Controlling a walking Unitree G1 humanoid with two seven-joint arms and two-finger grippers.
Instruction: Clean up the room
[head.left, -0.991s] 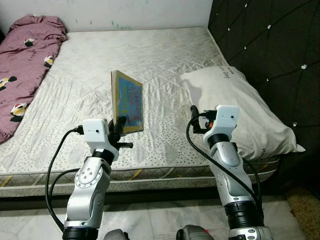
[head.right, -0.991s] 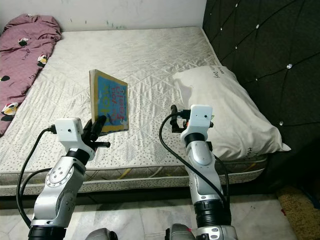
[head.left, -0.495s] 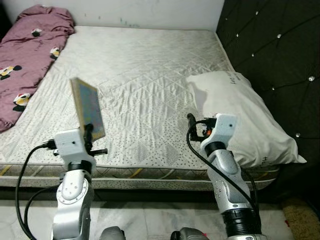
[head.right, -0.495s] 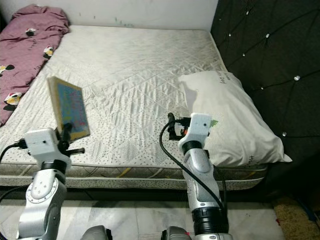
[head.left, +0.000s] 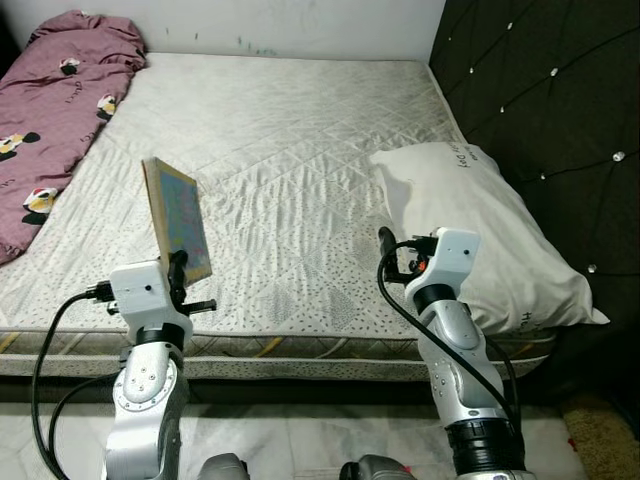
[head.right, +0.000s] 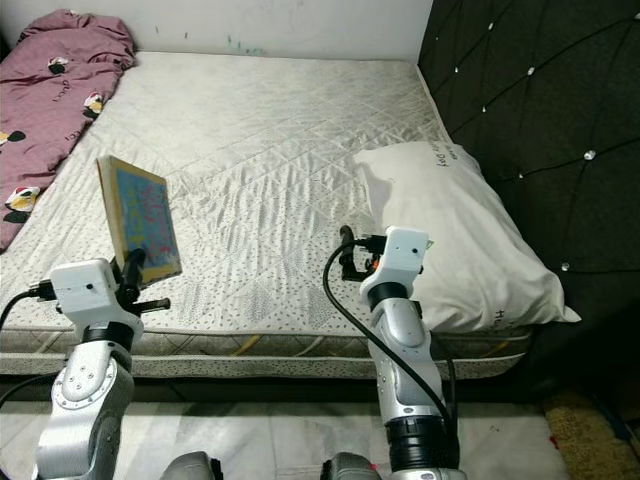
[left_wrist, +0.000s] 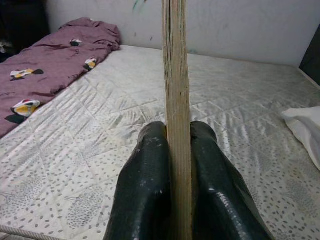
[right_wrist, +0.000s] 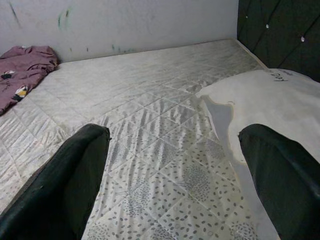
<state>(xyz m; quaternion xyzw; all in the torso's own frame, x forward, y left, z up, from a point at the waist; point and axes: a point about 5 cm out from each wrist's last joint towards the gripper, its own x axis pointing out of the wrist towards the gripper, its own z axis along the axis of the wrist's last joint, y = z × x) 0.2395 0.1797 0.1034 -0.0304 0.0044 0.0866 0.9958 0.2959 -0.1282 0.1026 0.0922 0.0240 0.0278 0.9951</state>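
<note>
A thin book with a blue picture cover (head.left: 178, 219) stands upright above the near edge of the bed, clamped at its lower corner by my left gripper (head.left: 180, 268). In the left wrist view its pale page edge (left_wrist: 175, 115) rises between my two black fingers (left_wrist: 147, 185), which press on both sides. My right gripper (head.left: 385, 243) hovers open over the mattress (head.left: 290, 150) beside a white pillow (head.left: 470, 225); its fingers (right_wrist: 75, 175) stand wide apart with nothing between them.
A maroon patterned blanket (head.left: 55, 100) is bunched at the far left of the bed. A dark tufted headboard (head.left: 540, 90) runs along the right. A white wall (head.left: 250, 15) closes the far side. Pale tiled floor (head.left: 300, 450) lies at my feet.
The camera has swung, shifting the whole scene. My left arm has carried the book leftwards and closer to the bed's near edge. The right gripper has stayed open by the pillow.
</note>
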